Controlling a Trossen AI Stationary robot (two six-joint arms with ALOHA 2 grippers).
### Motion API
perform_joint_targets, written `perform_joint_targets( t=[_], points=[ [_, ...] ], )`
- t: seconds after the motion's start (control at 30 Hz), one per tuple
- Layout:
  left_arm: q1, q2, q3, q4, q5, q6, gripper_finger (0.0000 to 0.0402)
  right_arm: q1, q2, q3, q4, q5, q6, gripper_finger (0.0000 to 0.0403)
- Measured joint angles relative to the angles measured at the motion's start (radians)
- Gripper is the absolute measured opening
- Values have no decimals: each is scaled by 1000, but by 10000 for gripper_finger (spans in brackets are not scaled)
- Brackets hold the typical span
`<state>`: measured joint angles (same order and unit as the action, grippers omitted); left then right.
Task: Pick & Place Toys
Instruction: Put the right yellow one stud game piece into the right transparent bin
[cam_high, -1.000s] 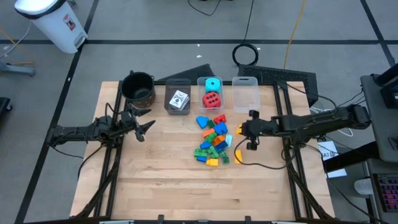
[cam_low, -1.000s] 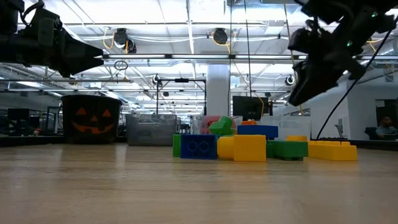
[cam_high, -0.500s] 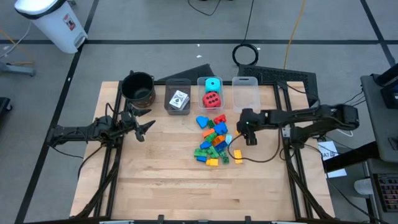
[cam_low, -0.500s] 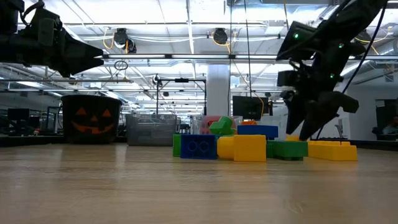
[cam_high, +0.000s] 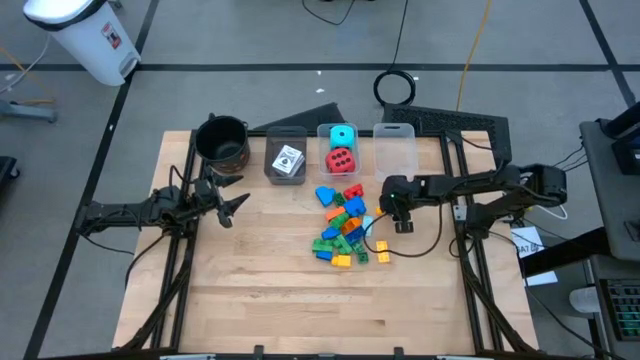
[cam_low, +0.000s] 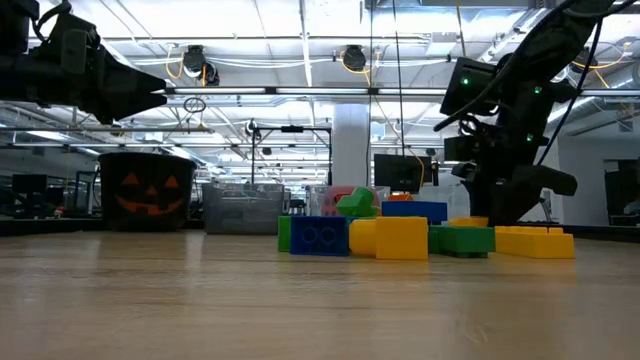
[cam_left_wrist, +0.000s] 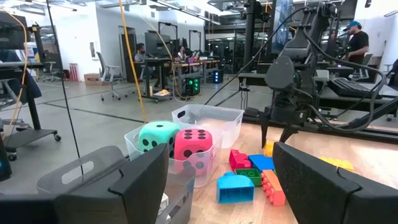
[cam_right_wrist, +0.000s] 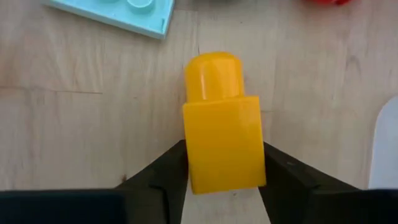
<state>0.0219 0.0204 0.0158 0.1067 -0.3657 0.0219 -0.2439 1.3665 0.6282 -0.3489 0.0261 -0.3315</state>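
Right gripper (cam_right_wrist: 222, 171) down on the surface (cam_high: 260, 280), fingers pinching a yellow brick (cam_right_wrist: 222, 140), left gripper (cam_high: 232, 203) spread, hovering apart.

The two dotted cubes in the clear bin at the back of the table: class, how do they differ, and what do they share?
Colour: the red cube has dark dots; the cyan cube also has dark dots but a pale blue-green body. Place: in the high view the cyan cube sits toward the bin's far end, the red cube toward its near end, closer to the brick pile. Shared: both look alike in size, have rounded corners, and rest in the same clear bin.
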Motion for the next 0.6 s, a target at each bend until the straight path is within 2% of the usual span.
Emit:
perform_joint_targets(
  t=[0.3,0.47,0.6],
  points=[
    [0,0,0,0,0,0,292,10,-63,-2,6,-1,47,86],
    [0,0,0,0,0,0,292,10,-108,-2,49,18,134,95],
    [0,0,0,0,0,0,292,1,-152,1,101,158,285,105]
  ],
)
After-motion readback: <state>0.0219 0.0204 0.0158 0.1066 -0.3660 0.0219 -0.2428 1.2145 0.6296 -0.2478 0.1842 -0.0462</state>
